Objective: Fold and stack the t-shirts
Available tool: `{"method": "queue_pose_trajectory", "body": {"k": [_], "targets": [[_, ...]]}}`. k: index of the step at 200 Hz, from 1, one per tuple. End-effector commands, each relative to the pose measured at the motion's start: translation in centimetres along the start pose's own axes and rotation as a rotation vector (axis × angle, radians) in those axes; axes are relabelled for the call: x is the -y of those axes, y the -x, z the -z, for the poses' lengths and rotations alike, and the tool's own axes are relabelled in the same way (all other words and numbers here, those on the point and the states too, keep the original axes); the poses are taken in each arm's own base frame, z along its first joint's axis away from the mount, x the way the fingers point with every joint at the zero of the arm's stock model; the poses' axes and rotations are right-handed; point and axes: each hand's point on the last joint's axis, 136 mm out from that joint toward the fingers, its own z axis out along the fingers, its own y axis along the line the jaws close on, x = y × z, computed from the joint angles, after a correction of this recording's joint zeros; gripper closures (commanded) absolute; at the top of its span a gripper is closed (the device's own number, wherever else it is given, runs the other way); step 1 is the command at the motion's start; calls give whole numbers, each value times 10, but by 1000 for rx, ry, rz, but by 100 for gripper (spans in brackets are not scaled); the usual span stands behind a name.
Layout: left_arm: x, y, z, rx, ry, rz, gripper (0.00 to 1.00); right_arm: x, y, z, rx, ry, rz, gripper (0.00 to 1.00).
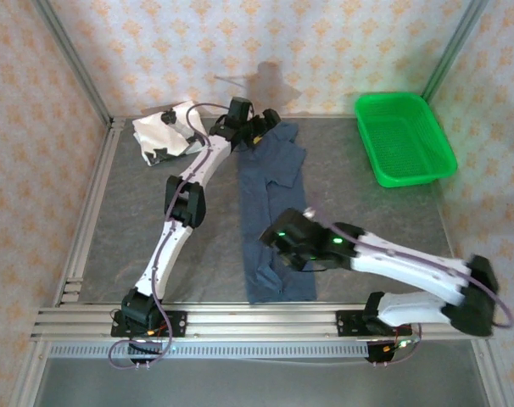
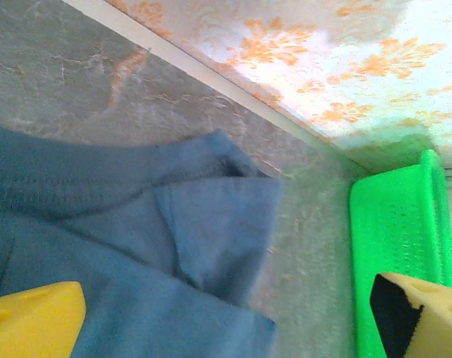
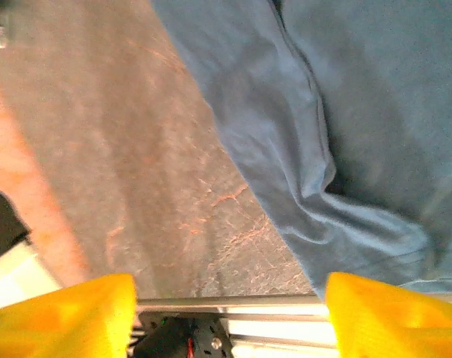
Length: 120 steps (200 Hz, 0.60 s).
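- The left claw [image 2: 226, 321] is seen released: its blocky yellow fingers [image 2: 32, 324] are spread wide, and nothing is clasped between them.
- The right claw [image 3: 226, 313] is likewise seen released, with its yellow fingers set far apart above bare table [image 1: 138, 212] and cloth.
- The navy t-shirt [image 1: 270, 220], soft matte knit, is laid out as a long narrow strip. Its far end lies directly beneath the left claw and its near end beneath the right claw.
- The white t-shirt [image 1: 164, 131], printed with black patches, is crumpled in a heap to the left of the left claw, apart from it.
- A green plastic mesh basket [image 1: 401, 136], rectangular with sloped walls, is placed well to the right of the left claw.
- The table is surfaced in grey, stone-veined material.
- In the left wrist view, a stitched seam and a folded-over sleeve are resolved; in the top view, the strip's outline is partly hidden by the claws.
- In the right wrist view, soft creases near the shirt's edge and a metal rail [image 3: 233, 300] just past the fingers are made out.
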Motion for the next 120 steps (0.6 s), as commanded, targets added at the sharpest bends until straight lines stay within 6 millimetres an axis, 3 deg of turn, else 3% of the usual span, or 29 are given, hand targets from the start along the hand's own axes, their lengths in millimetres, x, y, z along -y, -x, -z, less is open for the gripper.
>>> {"method": "queue_pose_trajectory", "body": {"k": [1, 34, 66, 81, 83, 120], "targets": [[89, 28, 91, 48, -65, -111, 0, 64, 29, 31, 103, -111, 101, 22], [101, -3, 146, -23, 66, -200, 0, 97, 37, 45, 71, -149, 210, 15], [93, -54, 191, -72, 155, -223, 0, 108, 39, 29, 3, -217, 352, 14], [70, -79, 203, -78, 163, -160, 0, 110, 42, 17, -36, -241, 379, 14], [73, -79, 211, -64, 152, -158, 0, 110, 42, 15, -43, -240, 382, 14], [2, -150, 239, -128, 301, -126, 2, 101, 52, -9, -109, -208, 404, 14]]}}
